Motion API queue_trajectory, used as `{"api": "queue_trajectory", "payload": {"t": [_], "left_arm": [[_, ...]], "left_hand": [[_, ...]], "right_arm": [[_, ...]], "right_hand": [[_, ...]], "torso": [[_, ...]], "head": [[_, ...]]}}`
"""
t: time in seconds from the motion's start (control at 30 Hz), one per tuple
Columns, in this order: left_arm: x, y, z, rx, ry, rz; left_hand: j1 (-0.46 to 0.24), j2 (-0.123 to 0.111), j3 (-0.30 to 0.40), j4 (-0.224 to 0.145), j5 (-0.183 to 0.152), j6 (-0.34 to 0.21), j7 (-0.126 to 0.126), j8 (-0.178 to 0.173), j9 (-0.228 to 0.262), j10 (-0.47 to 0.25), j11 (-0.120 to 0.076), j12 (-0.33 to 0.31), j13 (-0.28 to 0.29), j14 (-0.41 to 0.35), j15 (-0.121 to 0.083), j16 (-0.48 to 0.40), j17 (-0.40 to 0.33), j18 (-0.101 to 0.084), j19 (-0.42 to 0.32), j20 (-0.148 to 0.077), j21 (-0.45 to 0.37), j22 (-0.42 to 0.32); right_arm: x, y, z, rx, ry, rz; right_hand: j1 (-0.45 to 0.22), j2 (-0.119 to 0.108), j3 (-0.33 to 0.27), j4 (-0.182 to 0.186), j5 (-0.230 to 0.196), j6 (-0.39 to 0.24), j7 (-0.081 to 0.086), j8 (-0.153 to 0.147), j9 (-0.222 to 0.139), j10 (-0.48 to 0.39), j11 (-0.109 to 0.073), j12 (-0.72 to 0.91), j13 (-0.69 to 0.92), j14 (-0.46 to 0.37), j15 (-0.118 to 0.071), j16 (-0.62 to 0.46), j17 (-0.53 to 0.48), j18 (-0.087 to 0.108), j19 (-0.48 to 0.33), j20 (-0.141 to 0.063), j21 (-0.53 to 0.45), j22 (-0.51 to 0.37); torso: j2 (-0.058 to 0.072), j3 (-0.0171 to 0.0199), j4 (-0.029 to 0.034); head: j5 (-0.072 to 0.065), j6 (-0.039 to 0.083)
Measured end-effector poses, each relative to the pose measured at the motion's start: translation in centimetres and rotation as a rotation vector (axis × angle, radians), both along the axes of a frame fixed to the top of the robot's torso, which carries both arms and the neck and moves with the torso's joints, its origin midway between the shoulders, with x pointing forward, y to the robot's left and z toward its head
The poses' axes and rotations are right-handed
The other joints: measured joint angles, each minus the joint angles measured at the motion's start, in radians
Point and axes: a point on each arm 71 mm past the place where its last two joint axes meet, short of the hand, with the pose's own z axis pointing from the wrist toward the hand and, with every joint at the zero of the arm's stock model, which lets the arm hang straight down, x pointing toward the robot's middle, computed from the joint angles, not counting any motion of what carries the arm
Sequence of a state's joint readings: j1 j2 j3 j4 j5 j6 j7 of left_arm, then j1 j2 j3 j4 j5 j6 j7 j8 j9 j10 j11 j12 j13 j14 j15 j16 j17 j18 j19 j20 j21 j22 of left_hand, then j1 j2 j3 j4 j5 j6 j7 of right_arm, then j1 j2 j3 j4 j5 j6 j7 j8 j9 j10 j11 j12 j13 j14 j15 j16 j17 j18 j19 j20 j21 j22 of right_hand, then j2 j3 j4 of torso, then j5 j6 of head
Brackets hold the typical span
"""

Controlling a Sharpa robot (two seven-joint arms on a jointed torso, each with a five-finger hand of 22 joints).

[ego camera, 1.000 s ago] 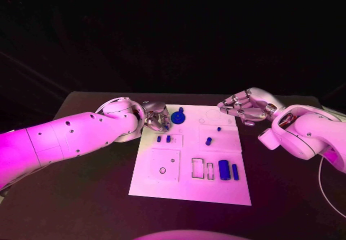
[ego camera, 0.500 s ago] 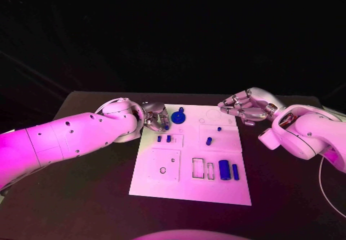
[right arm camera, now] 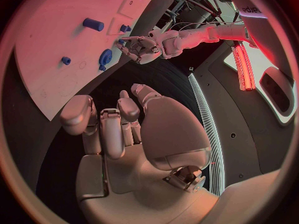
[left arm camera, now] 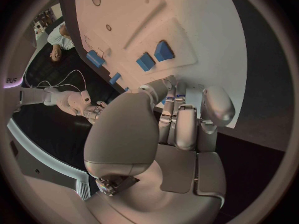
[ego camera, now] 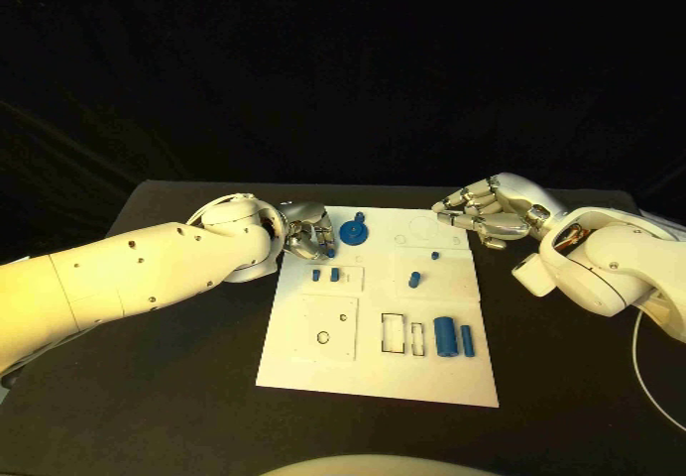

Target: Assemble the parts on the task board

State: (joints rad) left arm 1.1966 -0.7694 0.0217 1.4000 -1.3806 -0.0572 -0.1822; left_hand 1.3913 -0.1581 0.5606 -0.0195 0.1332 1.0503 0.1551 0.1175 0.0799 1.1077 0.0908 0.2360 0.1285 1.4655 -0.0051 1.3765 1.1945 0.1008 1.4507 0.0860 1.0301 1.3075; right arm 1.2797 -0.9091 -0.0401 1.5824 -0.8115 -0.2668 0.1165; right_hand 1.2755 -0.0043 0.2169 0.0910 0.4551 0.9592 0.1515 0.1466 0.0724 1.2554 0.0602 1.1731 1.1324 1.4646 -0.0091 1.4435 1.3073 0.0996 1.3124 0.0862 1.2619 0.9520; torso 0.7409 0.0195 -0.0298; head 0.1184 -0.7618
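Observation:
The white task board lies in the middle of the table. A blue gear sits near its far left corner. My left hand hovers just left of the gear, fingers curled together, and a small blue part shows at its fingertips. Two small blue blocks lie close by, with two short pegs further right. A blue cylinder and a thin bar lie at the near right. My right hand hangs at the far right corner, fingers curled around nothing.
Empty outlined slots and a round hole mark the board's near half. Black table surrounds the board on every side. In the right wrist view the gear and my left hand sit at the board's edge.

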Motion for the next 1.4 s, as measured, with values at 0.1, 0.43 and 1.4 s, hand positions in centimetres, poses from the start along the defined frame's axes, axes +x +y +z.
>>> {"api": "queue_trajectory", "payload": {"t": [0.1, 0.43, 1.4], "left_arm": [[0.0, 0.2, 0.0, 0.001, 0.000, 0.004], [0.1, 2.9, 0.2, -0.045, 0.016, 0.071], [-0.8, 4.6, 1.9, -1.328, 0.336, 0.347]], "left_hand": [[0.000, 0.000, 0.003, -0.003, 0.000, 0.000, 0.000, 0.000, -0.001, -0.004, -0.003, -0.002, -0.002, 0.000, 0.000, 0.000, -0.002, 0.000, 0.000, 0.000, -0.004, 0.000], [0.019, 0.007, 0.043, -0.024, 0.000, 0.004, 0.011, -0.009, -0.004, -0.025, 0.011, -0.025, -0.014, -0.021, 0.012, -0.063, -0.109, 0.001, -0.035, 0.013, -0.130, -0.037], [-0.067, 0.038, -0.152, 0.038, 0.000, 0.014, 0.000, 0.005, 0.001, 0.010, -0.009, 0.094, 0.025, -0.229, 0.014, -0.354, -0.549, 0.062, -0.207, 0.021, -0.616, -0.291]], "right_arm": [[0.0, -0.1, 0.0, -0.001, 0.000, -0.001], [1.1, -1.8, -0.4, -0.041, -0.012, -0.051], [1.4, 2.8, -3.2, -0.751, -0.365, 0.083]], "right_hand": [[0.000, 0.000, 0.000, 0.000, 0.000, 0.000, 0.000, 0.000, 0.000, 0.000, 0.000, 0.000, 0.000, 0.000, 0.000, -0.001, 0.000, 0.000, 0.000, 0.000, 0.000, 0.000], [0.031, -0.030, 0.050, -0.033, 0.000, -0.015, -0.002, 0.005, 0.000, -0.178, 0.016, -0.262, -0.265, 0.002, -0.002, -0.044, 0.001, 0.016, -0.009, -0.002, -0.024, -0.033], [0.084, -0.103, 0.221, -0.130, -0.271, 0.074, -0.005, -0.013, 0.001, -0.237, 0.027, -0.937, -0.931, 0.002, 0.009, -0.205, -0.149, 0.032, -0.068, 0.013, -0.160, -0.235]], "torso": [[0.000, 0.0001, 0.0000], [-0.002, -0.0005, -0.0007], [-0.016, -0.0079, -0.0064]], "head": [[0.000, 0.000], [-0.004, 0.005], [-0.069, 0.039]]}}
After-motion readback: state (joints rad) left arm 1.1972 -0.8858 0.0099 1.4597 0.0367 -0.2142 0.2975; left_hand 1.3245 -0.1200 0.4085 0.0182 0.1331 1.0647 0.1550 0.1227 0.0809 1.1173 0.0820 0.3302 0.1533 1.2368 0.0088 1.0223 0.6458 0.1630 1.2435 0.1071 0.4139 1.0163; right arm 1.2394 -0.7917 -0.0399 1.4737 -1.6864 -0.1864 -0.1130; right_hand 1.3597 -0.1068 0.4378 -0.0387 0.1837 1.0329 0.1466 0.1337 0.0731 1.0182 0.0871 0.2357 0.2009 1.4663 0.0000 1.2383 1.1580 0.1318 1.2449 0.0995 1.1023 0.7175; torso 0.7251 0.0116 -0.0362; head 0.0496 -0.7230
